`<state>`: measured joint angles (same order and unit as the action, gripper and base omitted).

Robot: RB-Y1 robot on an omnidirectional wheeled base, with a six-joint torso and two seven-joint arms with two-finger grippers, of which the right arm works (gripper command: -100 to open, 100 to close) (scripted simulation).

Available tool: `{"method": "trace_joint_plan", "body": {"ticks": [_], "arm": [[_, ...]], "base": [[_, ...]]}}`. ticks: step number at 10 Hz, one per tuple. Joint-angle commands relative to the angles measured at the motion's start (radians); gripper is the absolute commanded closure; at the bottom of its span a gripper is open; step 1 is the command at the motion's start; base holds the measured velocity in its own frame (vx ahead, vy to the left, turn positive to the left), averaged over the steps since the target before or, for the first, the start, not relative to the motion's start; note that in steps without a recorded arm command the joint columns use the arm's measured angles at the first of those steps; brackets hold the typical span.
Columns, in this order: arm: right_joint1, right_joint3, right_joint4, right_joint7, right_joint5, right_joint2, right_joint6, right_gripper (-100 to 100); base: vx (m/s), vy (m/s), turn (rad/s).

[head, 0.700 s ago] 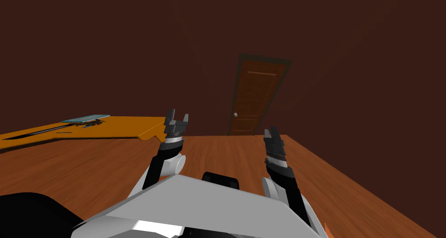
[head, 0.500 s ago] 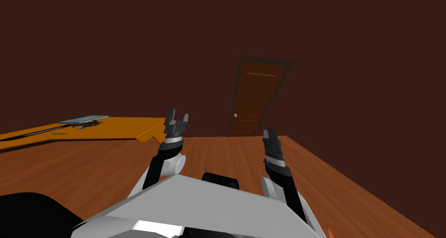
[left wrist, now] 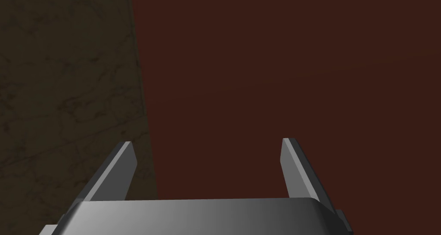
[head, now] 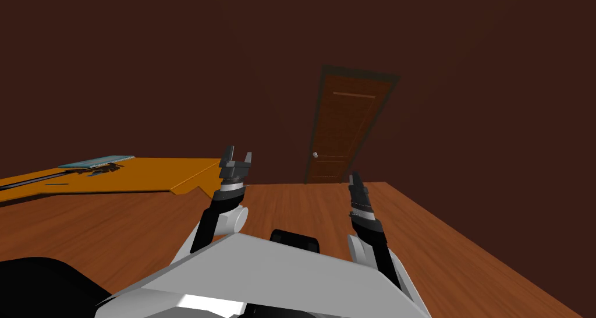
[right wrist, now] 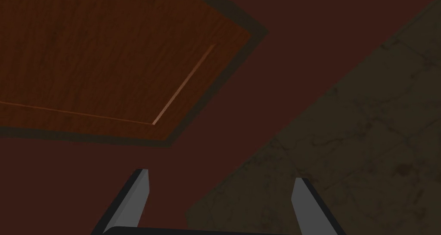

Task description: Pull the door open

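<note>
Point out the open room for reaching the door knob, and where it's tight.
Bare wood floor runs from between the left gripper and right gripper to the door and its knob. Tighter on the left: the orange counter, carrying a flat blue-grey item.

Out to the left of your left gripper (head: 239, 152) lies an orange slab (head: 145, 175) — a flat teal thing (head: 96, 162) rests on its far end. Wooden floor (head: 116, 227) spreads below the gripper, dark red-brown wall (head: 174, 70) ahead.
</note>
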<state>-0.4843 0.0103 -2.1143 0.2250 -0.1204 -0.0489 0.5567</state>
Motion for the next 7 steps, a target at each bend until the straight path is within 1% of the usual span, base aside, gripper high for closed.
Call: {"method": "trace_joint_plan", "body": {"ticks": [1,7], "arm": [[0.011,0.005,0.029,0.018,-0.006,-0.005,0.008,-100],[0.061,0.02,0.163,0.101,-0.04,-0.022,0.042,-100]], "base": [[0.084,0.007,-0.002],[0.093,-0.001,-0.002]]}}
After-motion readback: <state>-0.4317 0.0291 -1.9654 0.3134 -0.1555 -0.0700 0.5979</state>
